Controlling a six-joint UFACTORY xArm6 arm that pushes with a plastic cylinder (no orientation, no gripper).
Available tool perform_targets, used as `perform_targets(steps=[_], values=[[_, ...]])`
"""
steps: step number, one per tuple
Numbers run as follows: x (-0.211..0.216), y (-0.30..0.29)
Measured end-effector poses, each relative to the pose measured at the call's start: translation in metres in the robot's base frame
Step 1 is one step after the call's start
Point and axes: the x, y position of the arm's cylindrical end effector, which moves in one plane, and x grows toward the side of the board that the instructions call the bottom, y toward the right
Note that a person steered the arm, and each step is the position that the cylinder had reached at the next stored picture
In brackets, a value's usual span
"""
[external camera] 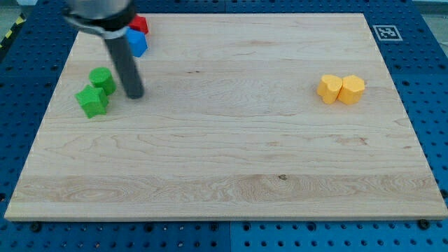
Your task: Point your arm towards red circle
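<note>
Single cam, high and angled down from the near edge, far enough to frame the whole surface (224, 175); blue pegboard (427, 84) visible around it.

A lab test bench: a pale wooden board (224, 140) lies on a blue perforated metal table (427, 84), with a black-and-white fiducial marker (384, 32).

A straight, dark grey rod hangs from a wider light grey collar, ending in my tip (134, 96).

Blue pegboard (28, 42) (perforated) under wooden board (231, 140)
</note>
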Motion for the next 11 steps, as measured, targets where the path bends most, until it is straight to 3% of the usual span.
perform_targets(steps=[1,2,5,6,9,11], values=[[0.002,0.038],[-0.002,0.038],[-0.203,0.029],[-0.221,0.025],[-0.223,-0.021],[-0.215,-0.021]])
